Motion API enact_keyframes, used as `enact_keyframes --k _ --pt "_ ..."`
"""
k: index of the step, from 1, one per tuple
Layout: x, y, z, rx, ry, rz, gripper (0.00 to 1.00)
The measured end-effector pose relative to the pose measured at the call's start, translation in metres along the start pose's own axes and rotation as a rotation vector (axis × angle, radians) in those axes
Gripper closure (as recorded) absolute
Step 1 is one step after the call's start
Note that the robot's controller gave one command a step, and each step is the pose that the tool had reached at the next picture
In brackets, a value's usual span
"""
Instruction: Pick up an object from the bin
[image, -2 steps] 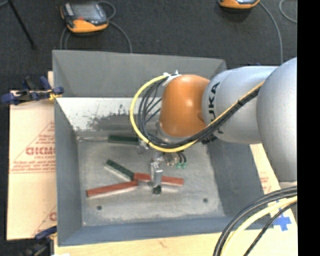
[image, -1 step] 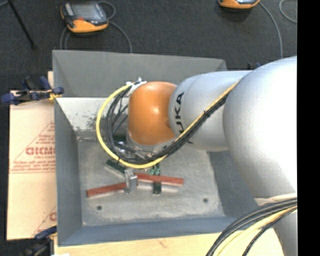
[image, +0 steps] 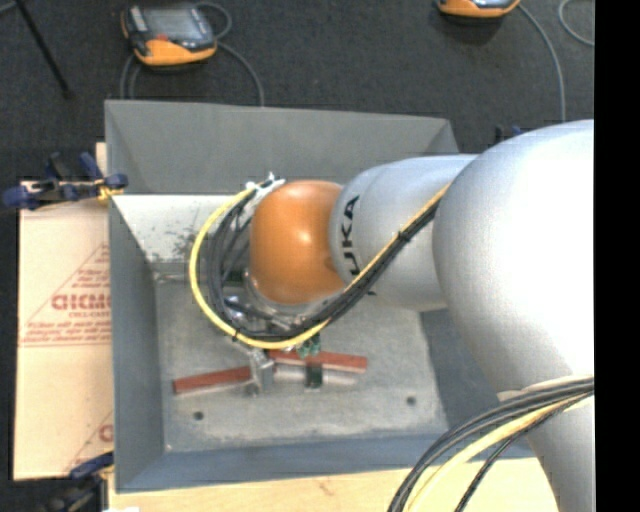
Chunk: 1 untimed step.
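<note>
A long, flat reddish-brown stick (image: 210, 381) lies across the bin floor near the front, running left to right, its right end slightly farther back. My gripper (image: 288, 373) is down at the stick's middle, under the arm's orange cover. Its fingers are open: a grey fingertip (image: 262, 374) on the left and a dark one (image: 313, 373) on the right. Both stand at the stick, spaced apart along its length. A pale part of the stick shows between them. I cannot tell whether the tips touch it.
The arm and its yellow cable loop cover the back and right of the bin. The grey floor shows to the left and front of the stick, with the bin's sloped walls close by on the left and front.
</note>
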<state>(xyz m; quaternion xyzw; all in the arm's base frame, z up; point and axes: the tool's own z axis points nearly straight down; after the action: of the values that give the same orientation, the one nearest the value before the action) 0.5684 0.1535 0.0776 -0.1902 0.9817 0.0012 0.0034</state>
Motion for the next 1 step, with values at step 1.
enact_keyframes --k 1 --pt "0.0053 0.0042 0.0057 0.006 0.002 0.363 1.0"
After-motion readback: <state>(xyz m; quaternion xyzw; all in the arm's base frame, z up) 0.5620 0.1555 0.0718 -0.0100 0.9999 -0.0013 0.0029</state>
